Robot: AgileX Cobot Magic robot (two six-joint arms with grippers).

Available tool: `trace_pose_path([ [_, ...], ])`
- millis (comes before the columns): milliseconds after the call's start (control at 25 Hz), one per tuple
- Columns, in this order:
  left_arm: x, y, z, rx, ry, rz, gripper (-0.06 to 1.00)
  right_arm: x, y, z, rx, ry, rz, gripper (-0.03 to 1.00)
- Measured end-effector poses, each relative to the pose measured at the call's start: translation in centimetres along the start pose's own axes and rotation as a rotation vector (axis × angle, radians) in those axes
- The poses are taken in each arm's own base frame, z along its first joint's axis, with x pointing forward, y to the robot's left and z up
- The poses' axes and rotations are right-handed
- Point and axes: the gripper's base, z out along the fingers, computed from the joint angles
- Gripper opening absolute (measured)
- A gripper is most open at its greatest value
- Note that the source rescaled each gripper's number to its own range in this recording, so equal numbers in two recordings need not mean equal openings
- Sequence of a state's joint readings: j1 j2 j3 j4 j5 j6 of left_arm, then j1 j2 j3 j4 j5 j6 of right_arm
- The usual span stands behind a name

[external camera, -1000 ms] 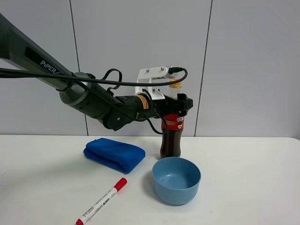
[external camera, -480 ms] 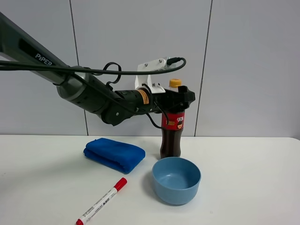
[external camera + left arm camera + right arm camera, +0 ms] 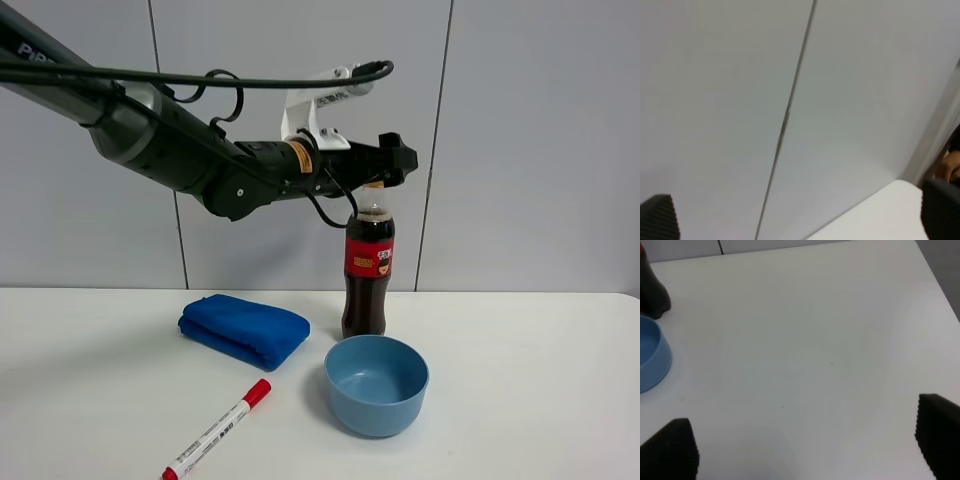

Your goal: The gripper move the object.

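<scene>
The cola bottle (image 3: 367,270), clear with dark cola and a red label, stands upright on the white table (image 3: 520,380) behind the bowl. Its yellow-orange cap is mostly hidden behind my left gripper (image 3: 397,160), which hovers just above the bottle top. In the left wrist view the left gripper (image 3: 800,215) is open and empty, facing the wall. The right gripper (image 3: 805,440) is open and empty over bare table; the bottle's dark base (image 3: 651,290) shows at the edge of the right wrist view. The right gripper does not show in the exterior view.
A light blue bowl (image 3: 376,384) sits just in front of the bottle and also shows in the right wrist view (image 3: 650,360). A folded blue cloth (image 3: 243,329) lies to the left. A red-capped white marker (image 3: 217,430) lies at the front left. A grey panel wall stands behind.
The left gripper has risen from around the bottle's neck to above its cap. The bottle stays standing in the same place on the table.
</scene>
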State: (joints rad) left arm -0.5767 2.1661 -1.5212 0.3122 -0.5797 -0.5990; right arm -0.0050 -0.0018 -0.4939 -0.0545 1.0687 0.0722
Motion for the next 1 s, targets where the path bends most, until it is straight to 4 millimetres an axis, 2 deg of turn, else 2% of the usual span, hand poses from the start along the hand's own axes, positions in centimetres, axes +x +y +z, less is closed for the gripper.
trace_pose_path([
  [400,-6.0,-2.0,-2.1,-0.048,0.008,0.043,0.99,0.0,0.0,0.0,0.000,0.000,0.000,1.00],
  [560,-8.1,-1.5,-3.2,-0.108,0.030,0.061,0.99,0.0,0.0,0.0,0.000,0.000,0.000,1.00],
  [680,-9.3,-0.2,-4.1,-0.166,0.052,0.093,0.99,0.0,0.0,0.0,0.000,0.000,0.000,1.00],
  [880,-10.7,3.1,-5.8,-0.296,0.121,0.171,0.99,0.0,0.0,0.0,0.000,0.000,0.000,1.00],
  [1000,-11.9,5.4,-7.6,-0.386,0.159,0.218,0.99,0.0,0.0,0.0,0.000,0.000,0.000,1.00],
])
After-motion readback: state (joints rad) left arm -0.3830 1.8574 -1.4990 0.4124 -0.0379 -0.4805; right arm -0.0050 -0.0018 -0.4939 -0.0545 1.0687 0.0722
